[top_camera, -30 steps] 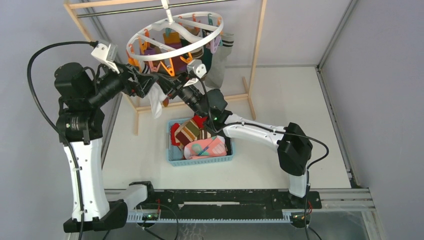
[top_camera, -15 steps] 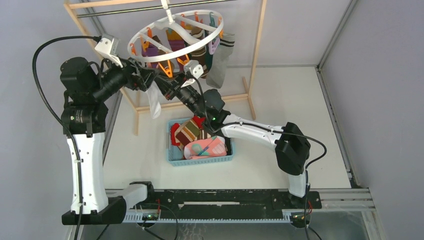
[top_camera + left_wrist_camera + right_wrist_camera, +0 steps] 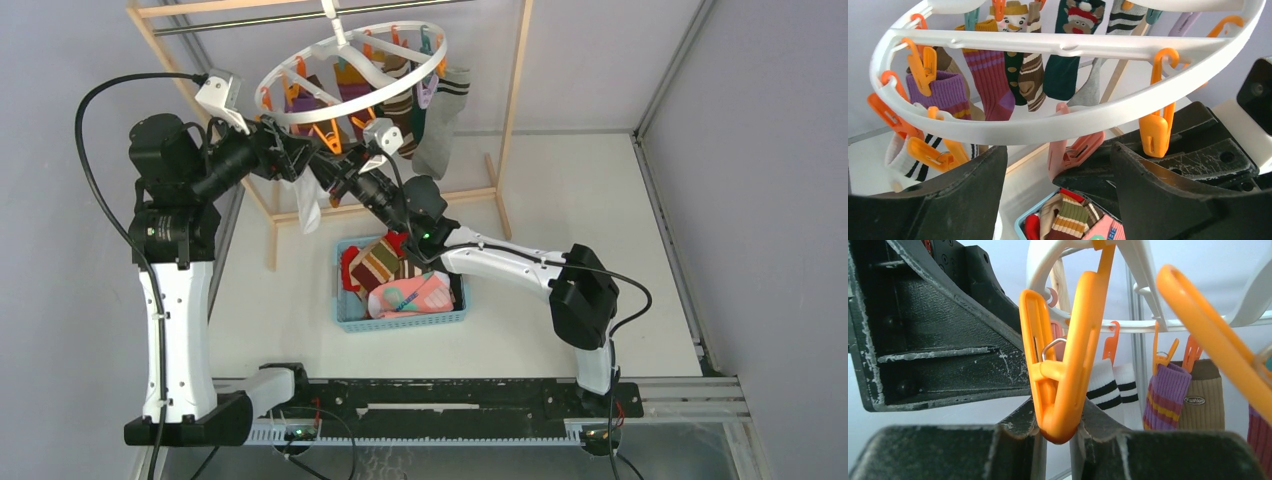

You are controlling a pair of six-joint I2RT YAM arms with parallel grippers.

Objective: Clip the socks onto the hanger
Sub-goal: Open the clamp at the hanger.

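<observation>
The socks (image 3: 993, 75) were in two places. A good number hung clipped under the hanger (image 3: 1038, 127), and a heap of others lay in the blue basket (image 3: 400, 323) near the middle of the worktop (image 3: 560, 200), a little toward its left edge. The hanger hung by its hook from the bar of the wooden rack (image 3: 515, 100), which stood along the far edge of the worktop toward the far left corner.

Purple-striped, brown-striped, dark green and grey socks were on the ring. A white sock (image 3: 1105, 387) with black bands hung from a clip on its near-left side.

Both hands were up at the near rim of the ring, close together. The right hand (image 3: 1058, 434) was clenched on the lower end of a pink clip (image 3: 1068, 355) that dangled from the ring, and that clip held no sock. The left hand (image 3: 1058, 152) was released, its fingers wide apart with nothing between them. That pink clip (image 3: 1073, 150) hung just beyond it. Neither hand carried a sock.

The job looked partly done, perhaps around the middle. Many socks were clipped, at least a few clips on the near rim were free, and every sock in the basket was left to hang. With a clip gripped but no sock to hand, the next sock would probably have to come from the basket.
</observation>
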